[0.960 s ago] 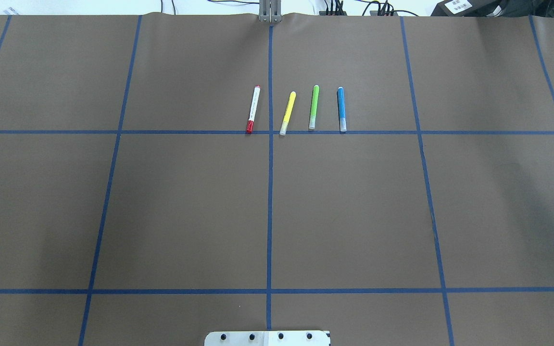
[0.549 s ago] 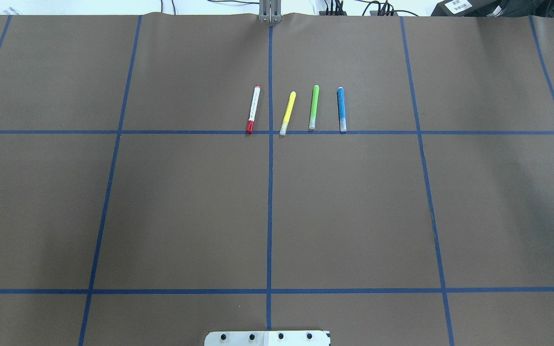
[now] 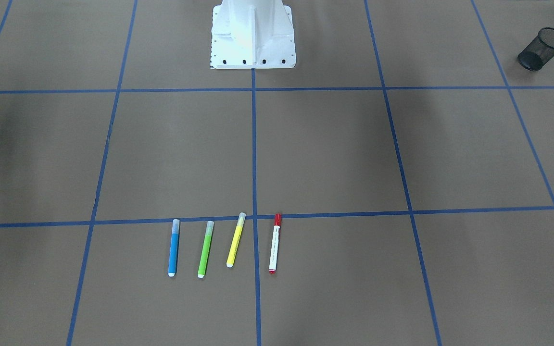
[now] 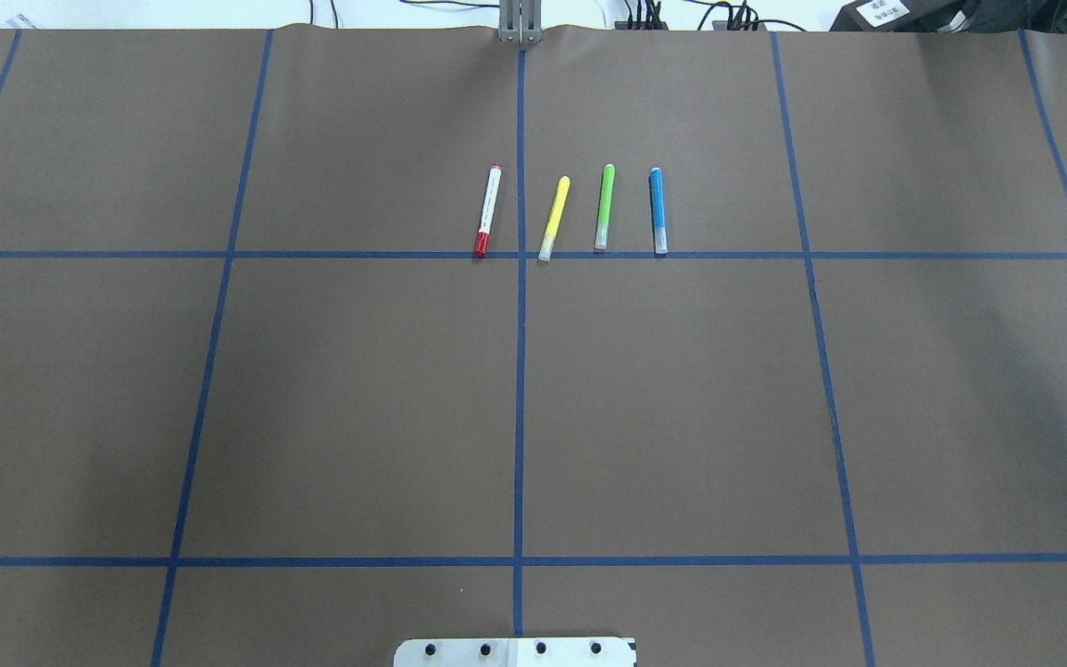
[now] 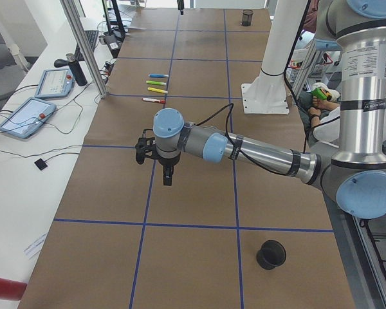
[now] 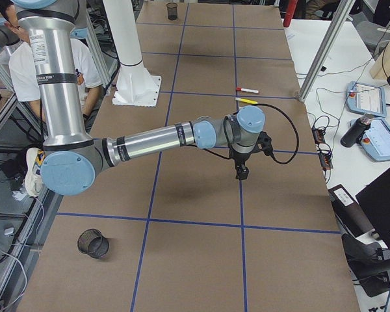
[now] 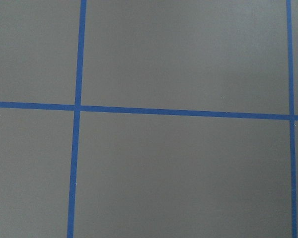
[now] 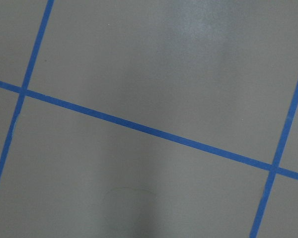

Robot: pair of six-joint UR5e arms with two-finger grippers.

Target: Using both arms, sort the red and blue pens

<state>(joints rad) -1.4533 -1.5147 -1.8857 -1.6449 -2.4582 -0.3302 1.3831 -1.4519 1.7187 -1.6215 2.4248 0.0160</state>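
Fingers of the right gripper (image 6: pixel 242 174) point down over bare worktop (image 4: pixel 682 417), and whether they are apart or together cannot be told. The same goes for the left gripper (image 5: pixel 168 180).

One thing has changed in the last second. A black sliver at the overhead view's right edge, probably the right gripper, has crept slightly farther and inward (a drift, not yet a reach).

The red pen (image 4: pixel 487 211) and blue pen (image 4: pixel 658 210) have not shifted. They lie at the far middle as the left and right ends of a row, with the yellow marker (image 4: pixel 554 219) and green marker (image 4: pixel 604 207) between them.

Sorting looks barely begun, with both grippers well apart from the pens.
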